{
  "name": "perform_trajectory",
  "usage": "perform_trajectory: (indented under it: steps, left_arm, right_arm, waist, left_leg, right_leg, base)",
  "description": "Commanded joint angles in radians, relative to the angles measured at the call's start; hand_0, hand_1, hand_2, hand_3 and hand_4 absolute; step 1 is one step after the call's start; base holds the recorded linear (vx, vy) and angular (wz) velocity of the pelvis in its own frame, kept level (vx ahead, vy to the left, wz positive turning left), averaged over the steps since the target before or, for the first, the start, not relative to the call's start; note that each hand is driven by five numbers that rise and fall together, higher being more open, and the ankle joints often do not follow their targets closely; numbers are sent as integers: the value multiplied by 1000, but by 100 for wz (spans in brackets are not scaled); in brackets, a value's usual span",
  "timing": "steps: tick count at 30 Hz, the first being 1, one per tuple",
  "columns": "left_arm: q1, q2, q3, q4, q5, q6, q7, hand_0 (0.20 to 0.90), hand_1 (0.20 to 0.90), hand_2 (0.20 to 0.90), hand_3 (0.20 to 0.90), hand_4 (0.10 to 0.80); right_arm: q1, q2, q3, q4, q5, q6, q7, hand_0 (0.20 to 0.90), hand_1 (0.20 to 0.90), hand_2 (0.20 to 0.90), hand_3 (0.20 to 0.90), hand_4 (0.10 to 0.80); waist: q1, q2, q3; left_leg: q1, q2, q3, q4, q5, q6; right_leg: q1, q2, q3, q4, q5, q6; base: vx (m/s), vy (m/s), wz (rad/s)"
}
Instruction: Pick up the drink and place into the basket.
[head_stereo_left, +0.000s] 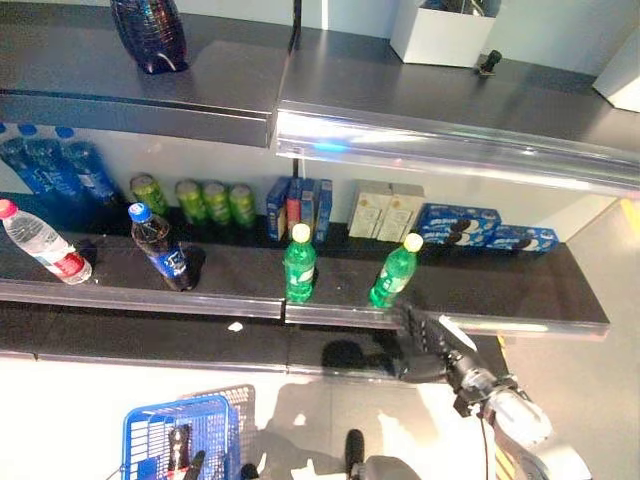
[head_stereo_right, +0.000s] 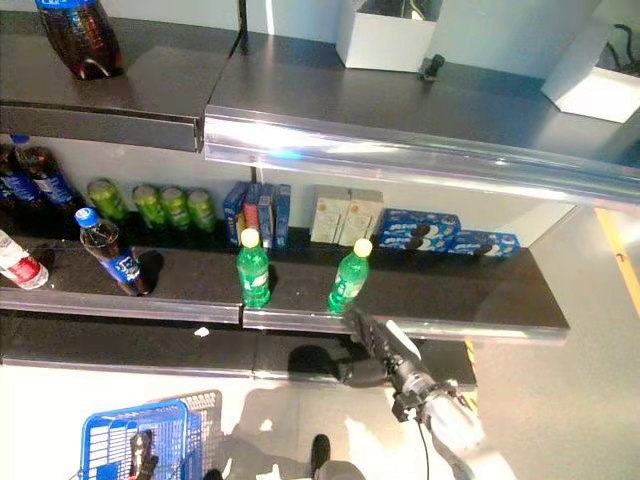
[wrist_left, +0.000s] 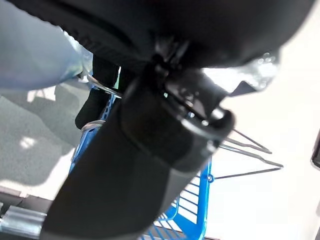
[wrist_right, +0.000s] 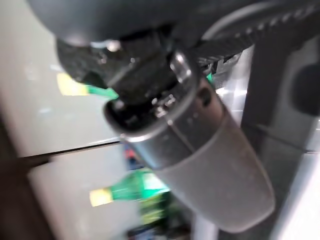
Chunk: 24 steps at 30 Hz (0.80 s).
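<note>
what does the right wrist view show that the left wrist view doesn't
Only the right wrist view shows drinks: two green bottles with yellow caps, one in the open and another partly hidden behind the right hand. They match the two green bottles at the shelf's front edge in the left eye view.

Only the left wrist view shows the blue basket, with the left hand at its wire handle.

Both are mostly filled by the hand's own dark bulk, so neither hand's fingers can be read clearly.
</note>
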<state>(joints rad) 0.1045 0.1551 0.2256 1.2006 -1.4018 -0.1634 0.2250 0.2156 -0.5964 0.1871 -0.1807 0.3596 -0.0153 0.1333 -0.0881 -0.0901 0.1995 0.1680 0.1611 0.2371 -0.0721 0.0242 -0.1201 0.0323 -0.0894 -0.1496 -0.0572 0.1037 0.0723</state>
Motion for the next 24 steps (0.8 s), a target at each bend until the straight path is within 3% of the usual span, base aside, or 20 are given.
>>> perform_trajectory:
  steps: [1, 6, 12, 18, 24]
  left_arm:
    - [9, 68, 52, 6, 50, -80, -52, 300, 300, 300, 200, 100]
    - [16, 50, 49, 3, 47, -86, -55, 300, 300, 300, 200, 100]
    - [21, 27, 45, -4, 24, -95, -44, 300, 300, 300, 200, 100]
    - [39, 12, 40, -37, 34, -96, -9, 300, 300, 300, 200, 100]
    - [19, 6, -15, -66, -1, -111, 6, 300, 300, 300, 200, 100]
  right_arm:
    - [-46, -58, -118, -181, 79, -154, -35, 900, 900, 900, 900, 800]
    - [-46, -47, -167, -232, 94, -223, -126, 900, 900, 900, 900, 800]
    - [-66, -9, -173, -210, 24, -245, -429, 900, 900, 900, 900, 800]
    - [-60, 37, -151, -166, 19, -272, -513, 900, 900, 900, 900, 800]
    - [-149, 27, -79, -113, 9, -291, -577, 900, 900, 900, 900, 800]
  waist:
    - [-23, 2, -32]
    - [-22, 5, -30]
    - [-8, 15, -15]
    - [4, 28, 8]
    - [25, 42, 49]
  left_leg:
    - [-31, -10, -16, 121, -99, 40]
    - [-38, -12, -14, 135, -106, 43]
    - [-65, -10, -28, 170, -110, 46]
    - [-89, -15, -45, 202, -113, 47]
    - [-145, -21, -65, 261, -116, 48]
  right_leg:
    - [-2, -81, 24, 139, -113, 89]
    - [-3, -82, 31, 142, -115, 89]
    - [-14, -78, 26, 169, -133, 76]
    - [-19, -77, 16, 190, -145, 62]
    - [-46, -79, 1, 226, -156, 41]
  base:
    - [23, 35, -12]
    - [18, 24, -5]
    - [11, 5, 0]
    - [11, 2, 2]
    - [-19, 6, 3]
